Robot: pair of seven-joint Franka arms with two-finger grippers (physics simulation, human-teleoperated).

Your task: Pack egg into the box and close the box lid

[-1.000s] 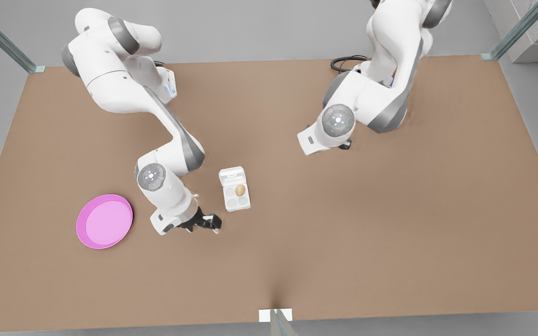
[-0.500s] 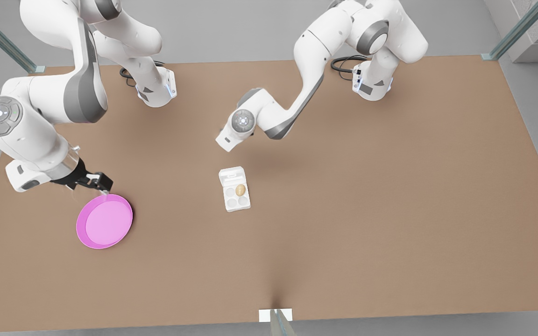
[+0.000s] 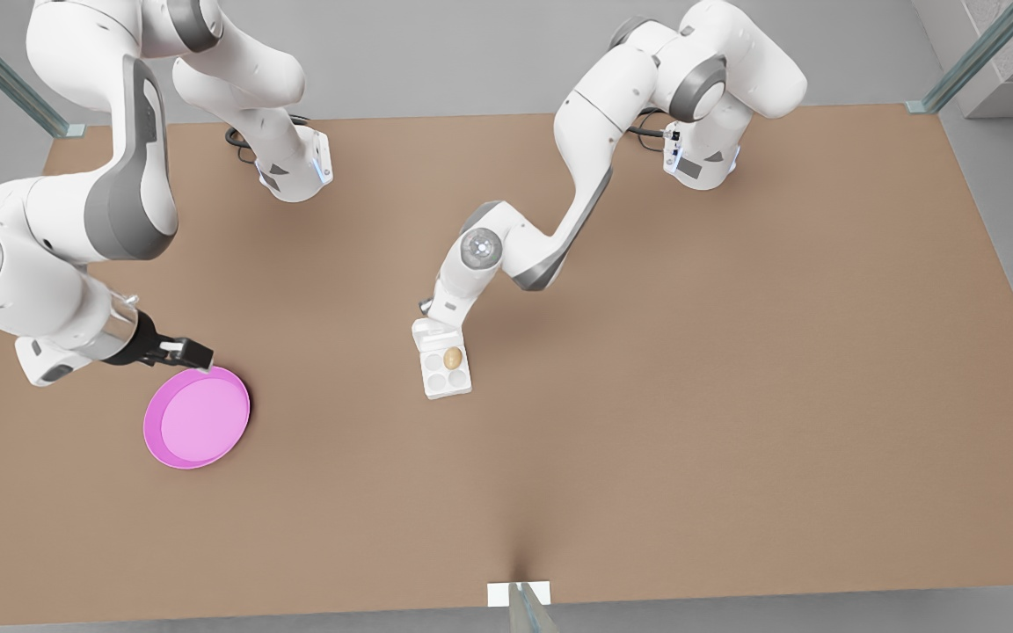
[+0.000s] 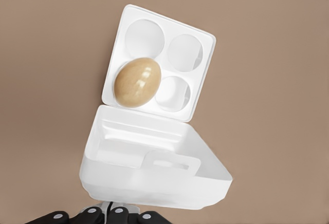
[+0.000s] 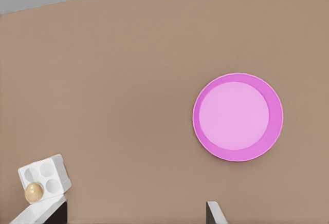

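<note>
The white box (image 3: 447, 393) sits mid-table with its box lid (image 3: 432, 338) open, hinged on the far side. The tan egg (image 3: 452, 358) rests in one far cup, next to the lid. My left gripper (image 3: 437, 320) hangs right over the lid's far edge; in the left wrist view the lid (image 4: 154, 178) stands up just in front of it, with the egg (image 4: 137, 82) and box (image 4: 160, 69) beyond. My right gripper (image 3: 194, 354) is open and empty, at the far rim of the pink plate (image 3: 155, 435).
In the right wrist view the pink plate (image 5: 275, 116) lies ahead and the box (image 5: 56, 170) with the egg (image 5: 34, 192) is off to one side. Both arm bases stand at the table's far edge. Brown tabletop surrounds the box.
The right gripper swung from beside the box out to the plate's far rim. The left arm reached in from the back, and its hand came down over the lid.
</note>
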